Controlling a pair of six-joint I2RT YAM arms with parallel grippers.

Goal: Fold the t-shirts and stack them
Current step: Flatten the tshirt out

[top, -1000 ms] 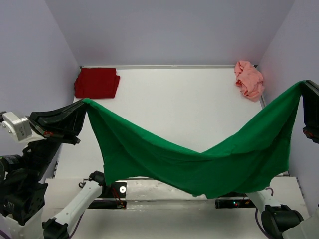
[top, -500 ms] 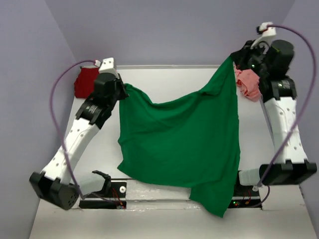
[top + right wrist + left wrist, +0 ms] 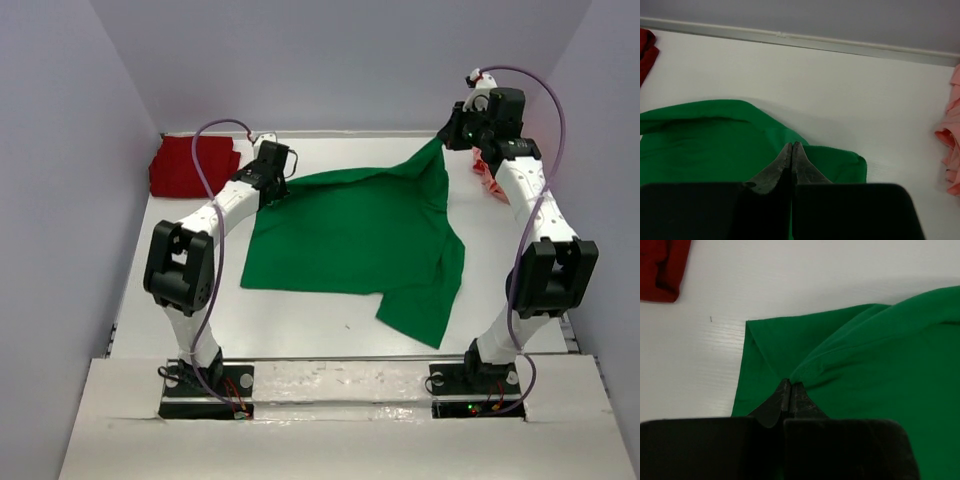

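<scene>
On the table (image 3: 330, 335), green t-shirt (image 3: 350, 235) spread.

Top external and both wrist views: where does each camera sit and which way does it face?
Top external: above, behind the robot, looking down at the table; both arms show, left gripper and right gripper pinching the green t-shirt.
Left wrist: looks down past its shut fingers at green cloth; dark red t-shirt beyond.
Right wrist: faces the back wall past shut fingers; salmon pink t-shirt at right.
Shared: all see the green t-shirt.
</scene>
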